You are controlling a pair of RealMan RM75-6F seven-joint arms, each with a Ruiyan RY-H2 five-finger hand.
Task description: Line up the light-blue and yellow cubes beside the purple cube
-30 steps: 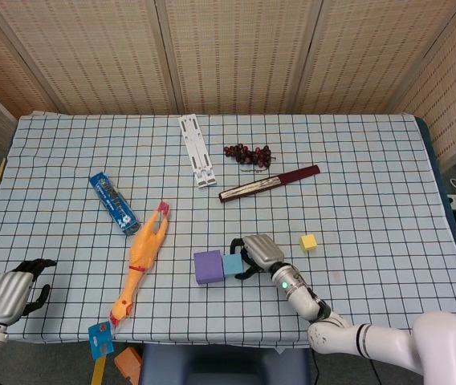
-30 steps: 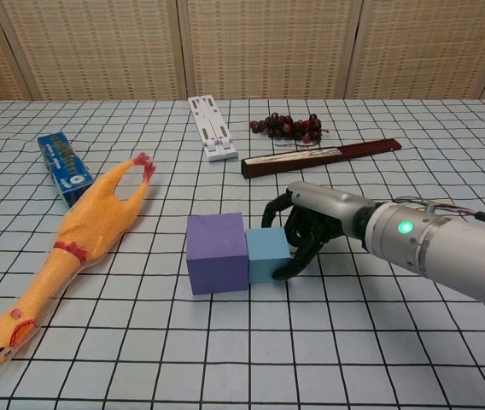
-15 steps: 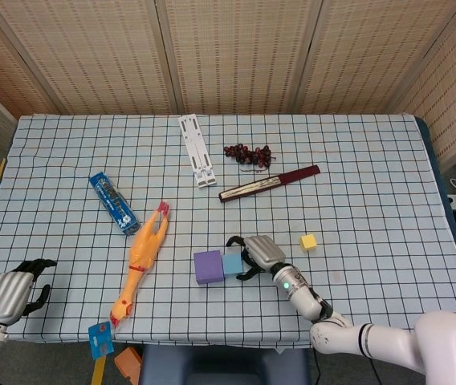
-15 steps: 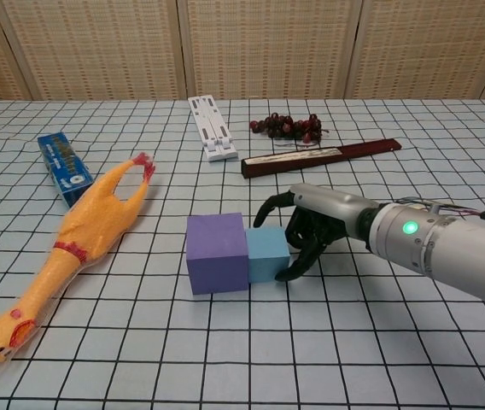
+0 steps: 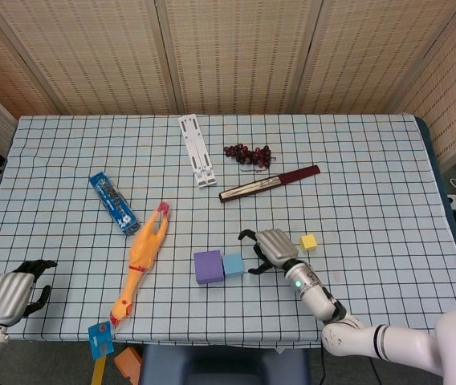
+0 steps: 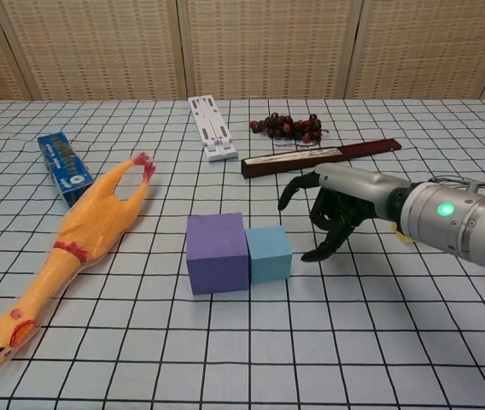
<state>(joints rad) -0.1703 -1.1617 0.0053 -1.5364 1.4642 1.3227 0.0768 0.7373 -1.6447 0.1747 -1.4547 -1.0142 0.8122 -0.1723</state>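
The purple cube (image 5: 209,266) (image 6: 217,253) sits near the table's front middle. The smaller light-blue cube (image 5: 233,265) (image 6: 269,254) stands against its right side. The small yellow cube (image 5: 308,241) lies further right; in the chest view my right arm hides nearly all of it. My right hand (image 5: 270,248) (image 6: 332,210) hovers between the light-blue and yellow cubes, fingers spread and holding nothing, a short gap off the light-blue cube. My left hand (image 5: 10,292) rests at the front left corner, fingers curled in on nothing.
A rubber chicken (image 5: 141,261) (image 6: 80,246) lies left of the purple cube. Further back are a blue packet (image 5: 113,202), a white folded stand (image 5: 197,150), grapes (image 5: 248,153) and a dark red closed fan (image 5: 268,184). An orange-and-blue tag (image 5: 101,338) hangs at the front edge.
My right hand has let go of the light-blue cube, opened its fingers and drawn back to the right. The light-blue cube stays against the purple one. The left hand is still.
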